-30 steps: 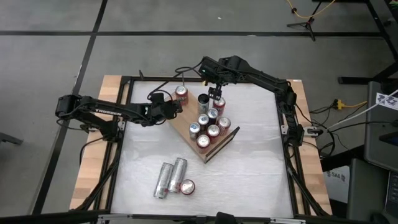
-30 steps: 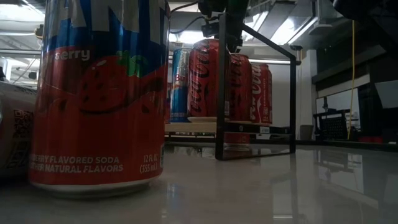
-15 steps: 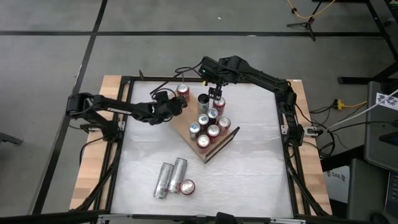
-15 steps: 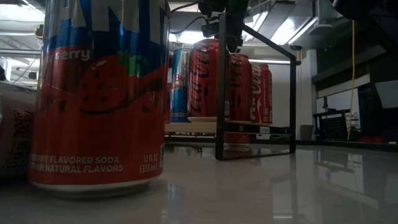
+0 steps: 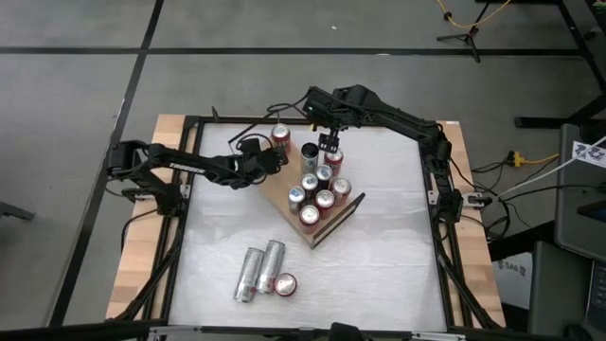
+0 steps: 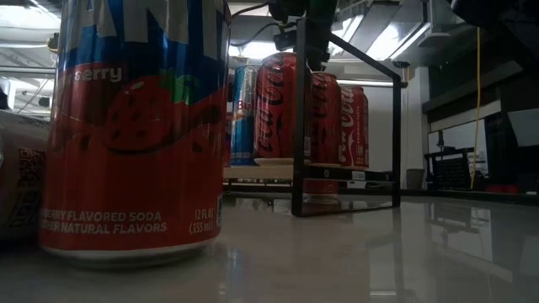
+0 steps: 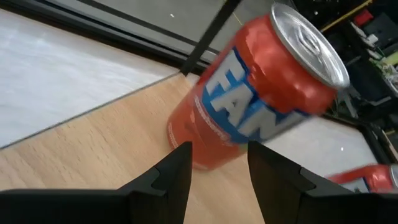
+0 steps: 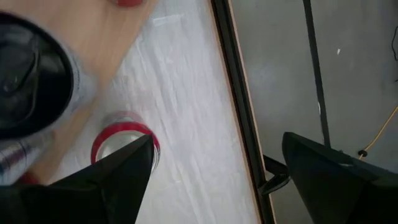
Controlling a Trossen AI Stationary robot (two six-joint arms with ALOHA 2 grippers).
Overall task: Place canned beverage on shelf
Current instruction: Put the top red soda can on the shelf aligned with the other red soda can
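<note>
The left claw (image 5: 269, 159) reaches in from nine o'clock, its fingers (image 7: 177, 171) drawn close together with nothing clamped between them. Just past the fingertips, an orange Fanta can (image 7: 255, 99) stands upright on the wooden board, its silver top pointing up; in the high view this can (image 5: 280, 137) sits at the eleven o'clock corner of the shelf (image 5: 281, 189). Whether the fingertips touch the can cannot be told.

The right claw (image 5: 330, 143) hangs over the twelve o'clock end of the shelf with its fingers (image 8: 121, 177) spread wide and empty, a dark can (image 8: 31, 81) and a red-rimmed can (image 8: 121, 134) below it.

The shelf lies slantwise at the middle of the white surface (image 5: 379, 265), carrying a cluster of upright cans (image 5: 315, 189), its black wire rail (image 5: 343, 213) at the four o'clock end. Toward six o'clock, well apart from the shelf, three cans (image 5: 265, 270) lie on the surface.
</note>
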